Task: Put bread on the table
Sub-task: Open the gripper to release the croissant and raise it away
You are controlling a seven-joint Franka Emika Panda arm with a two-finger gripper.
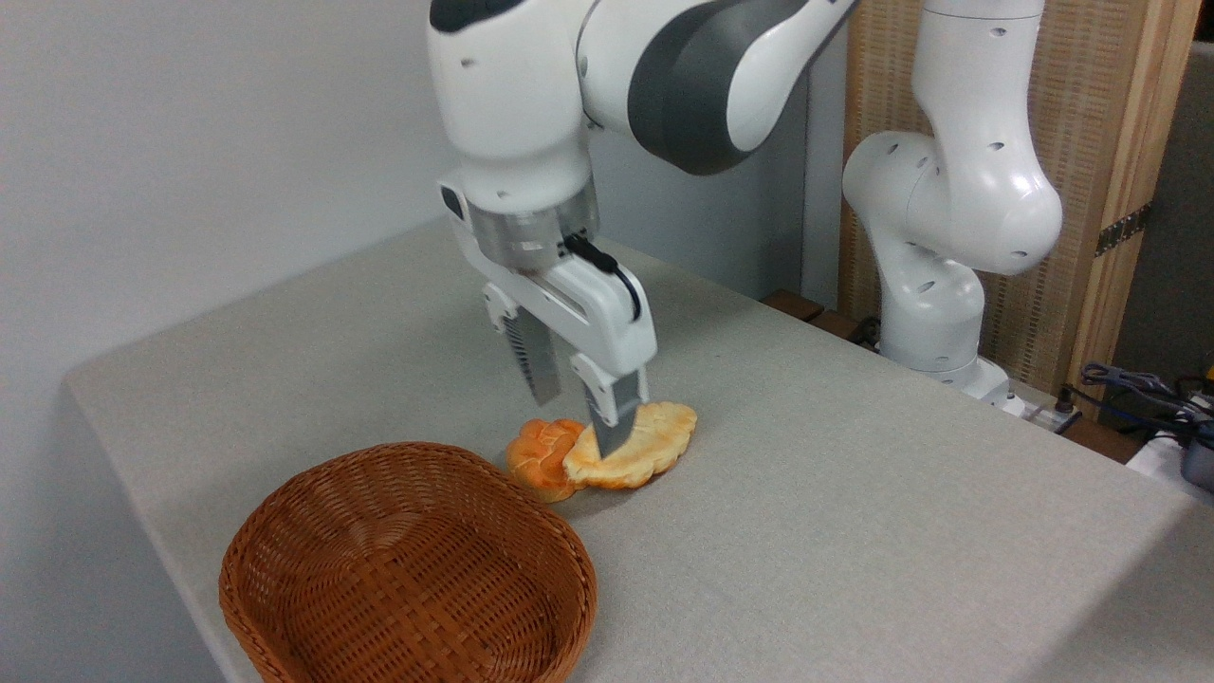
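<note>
Bread [637,446]: pale loaf lying flat on table [854,474], just right of basket [408,569], left end touching or slightly overlapping orange bun [539,457]. Long axis: lower left to upper right, rising toward far edge of table. Gripper [574,403]: directly above left end of loaf, fingers spread apart, nothing between them. Near finger [615,413]: tip in front of loaf's left end; contact versus slight clearance not determinable. Far finger [533,356]: higher and to the left, above the bun, tip clear of both pieces. Finger gap: apparently crosswise to loaf axis, straddling the junction of loaf and bun. Basket: empty. Judgement: loaf already on tabletop, placement apparently complete; next move likely a straight lift clear, with care against dragging the loaf's left end
</note>
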